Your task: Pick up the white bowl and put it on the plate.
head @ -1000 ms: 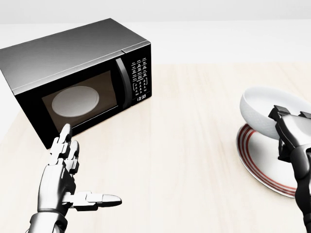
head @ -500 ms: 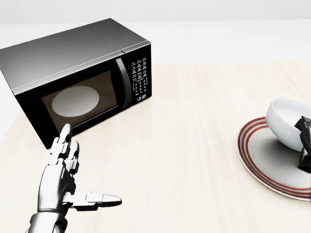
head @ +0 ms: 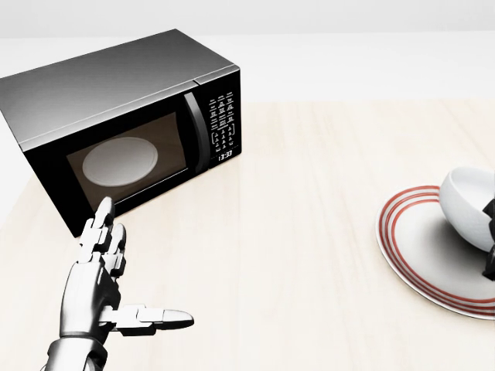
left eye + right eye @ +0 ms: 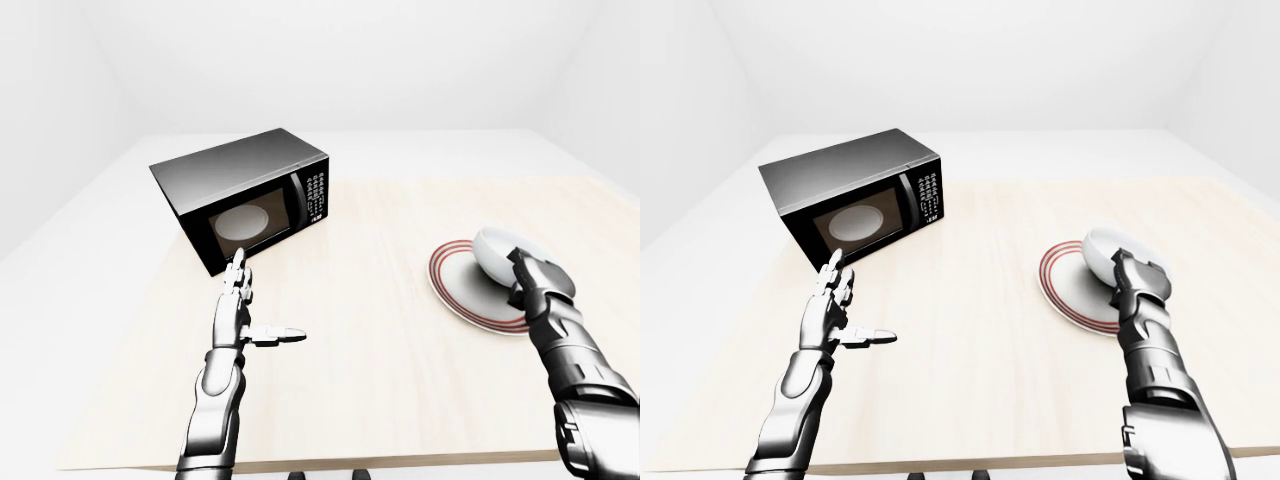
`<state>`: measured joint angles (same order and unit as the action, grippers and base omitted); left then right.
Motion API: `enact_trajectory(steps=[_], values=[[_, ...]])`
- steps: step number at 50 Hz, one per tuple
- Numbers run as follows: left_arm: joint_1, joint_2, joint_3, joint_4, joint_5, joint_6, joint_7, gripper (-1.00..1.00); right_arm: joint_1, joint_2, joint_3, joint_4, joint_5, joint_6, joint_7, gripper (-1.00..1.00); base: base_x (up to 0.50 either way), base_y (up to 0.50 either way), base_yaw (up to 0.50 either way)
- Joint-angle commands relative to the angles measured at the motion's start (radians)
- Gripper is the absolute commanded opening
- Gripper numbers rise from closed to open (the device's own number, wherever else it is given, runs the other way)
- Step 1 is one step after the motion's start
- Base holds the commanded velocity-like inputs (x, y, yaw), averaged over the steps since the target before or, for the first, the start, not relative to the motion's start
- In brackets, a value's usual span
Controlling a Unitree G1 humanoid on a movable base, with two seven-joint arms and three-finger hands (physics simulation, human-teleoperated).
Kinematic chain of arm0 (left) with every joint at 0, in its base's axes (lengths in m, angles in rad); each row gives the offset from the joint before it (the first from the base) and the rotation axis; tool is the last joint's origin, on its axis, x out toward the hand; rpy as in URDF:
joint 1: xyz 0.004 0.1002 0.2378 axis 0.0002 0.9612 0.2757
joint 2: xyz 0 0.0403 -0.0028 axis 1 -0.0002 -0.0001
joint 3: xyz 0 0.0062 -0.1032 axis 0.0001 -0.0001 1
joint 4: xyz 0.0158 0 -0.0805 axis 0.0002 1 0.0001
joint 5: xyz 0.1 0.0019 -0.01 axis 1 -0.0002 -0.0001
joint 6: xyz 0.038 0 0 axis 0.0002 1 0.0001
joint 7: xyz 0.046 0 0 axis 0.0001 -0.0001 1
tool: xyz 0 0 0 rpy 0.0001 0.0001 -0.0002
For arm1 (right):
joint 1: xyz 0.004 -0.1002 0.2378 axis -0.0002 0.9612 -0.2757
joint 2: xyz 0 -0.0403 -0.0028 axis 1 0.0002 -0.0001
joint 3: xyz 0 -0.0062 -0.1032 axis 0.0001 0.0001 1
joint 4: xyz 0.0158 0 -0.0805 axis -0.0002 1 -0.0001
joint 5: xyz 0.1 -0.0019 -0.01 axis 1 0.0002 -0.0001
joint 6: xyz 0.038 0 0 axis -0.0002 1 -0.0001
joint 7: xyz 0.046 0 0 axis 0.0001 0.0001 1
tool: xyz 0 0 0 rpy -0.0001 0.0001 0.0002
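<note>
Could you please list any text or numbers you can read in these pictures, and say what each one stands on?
"13:33" — clock display at the bottom of the microwave control panel, head view.
Keypad labels above the display: too small to read.
White bowl, plate, table: no text.

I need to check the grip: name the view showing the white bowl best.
The left-eye view: the round white bowl shows whole on the red-ringed plate, the right hand at its rim. The right-eye view nearly matches. The head view crops bowl and hand.
</note>
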<state>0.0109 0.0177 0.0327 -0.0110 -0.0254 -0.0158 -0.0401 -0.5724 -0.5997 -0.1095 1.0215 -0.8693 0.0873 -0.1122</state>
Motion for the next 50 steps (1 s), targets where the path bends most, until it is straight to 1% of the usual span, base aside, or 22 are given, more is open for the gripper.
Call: enact_trajectory(steps=[1,3,4,5,6,7,8,18,23,26,27,30,31,33,34,37,39,40,44,46,48,50], values=[[-0.005,-0.002,0.006,-0.01,-0.025,0.037,-0.007,1.0,-0.015,-0.009,-0.001,0.01,-0.047,0.0,-0.028,-1.0,0.0,0.0,0.0],[-0.005,-0.002,0.006,-0.01,-0.025,0.037,-0.007,1.0,-0.016,-0.01,0.0,0.017,-0.044,0.0,-0.03,-1.0,0.0,0.0,0.0],[-0.005,-0.002,0.006,-0.01,-0.025,0.037,-0.007,1.0,-0.016,-0.009,0.0,0.018,-0.042,0.0,-0.028,-0.91,0.0,0.0,0.0],[-0.005,-0.002,0.006,-0.01,-0.025,0.037,-0.007,1.0,-0.016,-0.009,0.001,0.018,-0.042,0.0,-0.029,-0.71,0.0,0.0,0.0],[-0.005,-0.002,0.006,-0.01,-0.025,0.037,-0.007,1.0,-0.015,-0.009,0.001,0.019,-0.04,0.0,-0.027,0.0,0.0,0.0,0.0],[-0.005,-0.002,0.006,-0.01,-0.025,0.037,-0.007,1.0,-0.015,-0.009,0.001,0.018,-0.039,0.0,-0.026,0.57,0.0,0.0,0.0],[-0.005,-0.002,0.006,-0.01,-0.025,0.037,-0.007,1.0,-0.015,-0.009,0.0,0.018,-0.036,0.0,-0.024,1.0,0.0,0.0,0.0],[-0.005,-0.002,0.006,-0.01,-0.025,0.037,-0.007,1.0,0.002,-0.002,-0.004,-0.017,-0.025,0.0,-0.004,1.0,0.0,0.0,0.0],[-0.005,-0.002,0.006,-0.01,-0.025,0.037,-0.007,1.0,0.034,-0.006,-0.032,-0.141,-0.015,0.0,0.051,1.0,0.0,0.0,0.0],[-0.005,-0.002,0.006,-0.01,-0.025,0.037,-0.007,1.0,0.063,-0.01,-0.067,-0.276,-0.009,0.0,0.114,1.0,0.0,0.0,0.0],[-0.005,-0.002,0.006,-0.01,-0.025,0.037,-0.007,1.0,0.082,-0.013,-0.089,-0.373,-0.003,0.0,0.163,1.0,0.0,0.0,0.0],[-0.005,-0.002,0.006,-0.01,-0.025,0.037,-0.007,1.0,0.111,-0.013,-0.139,-0.555,-0.001,0.0,0.262,1.0,0.0,0.0,0.0],[-0.005,-0.002,0.006,-0.01,-0.025,0.036,-0.007,1.0,0.118,-0.019,-0.168,-0.669,0.006,0.0,0.324,1.0,0.0,0.0,0.0],[-0.005,-0.002,0.006,-0.01,-0.025,0.037,-0.007,1.0,0.121,-0.021,-0.203,-0.797,0.011,0.0,0.402,1.0,0.0,0.0,0.0],[-0.005,-0.002,0.006,-0.01,-0.025,0.037,-0.007,1.0,0.116,-0.022,-0.219,-0.85,0.021,0.0,0.431,1.0,0.0,0.0,0.0],[-0.005,-0.002,0.006,-0.01,-0.025,0.037,-0.007,1.0,0.061,-0.048,-0.284,-1.105,0.079,0.0,0.586,1.0,0.0,0.0,0.0],[-0.005,-0.002,0.006,-0.01,-0.025,0.037,-0.007,1.0,0.033,-0.068,-0.298,-1.206,0.102,0.0,0.636,1.0,0.0,0.0,0.0],[-0.005,-0.002,0.006,-0.01,-0.025,0.037,-0.007,1.0,-0.004,-0.078,-0.312,-1.288,0.137,0.0,0.684,1.0,0.0,0.0,0.0],[-0.005,-0.002,0.006,-0.01,-0.025,0.037,-0.007,1.0,-0.047,-0.124,-0.314,-1.42,0.183,0.0,0.724,1.0,0.0,0.0,0.0],[-0.005,-0.002,0.006,-0.01,-0.025,0.037,-0.007,1.0,-0.094,-0.148,-0.324,-1.502,0.222,0.0,0.743,1.0,0.0,0.0,0.0],[-0.005,-0.002,0.006,-0.01,-0.025,0.037,-0.007,1.0,-0.116,-0.173,-0.325,-1.543,0.255,0.0,0.738,1.0,0.0,0.0,0.0],[-0.005,-0.002,0.006,-0.01,-0.025,0.037,-0.007,1.0,-0.174,-0.205,-0.331,-1.611,0.303,0.0,0.737,1.0,0.0,0.0,0.0]])
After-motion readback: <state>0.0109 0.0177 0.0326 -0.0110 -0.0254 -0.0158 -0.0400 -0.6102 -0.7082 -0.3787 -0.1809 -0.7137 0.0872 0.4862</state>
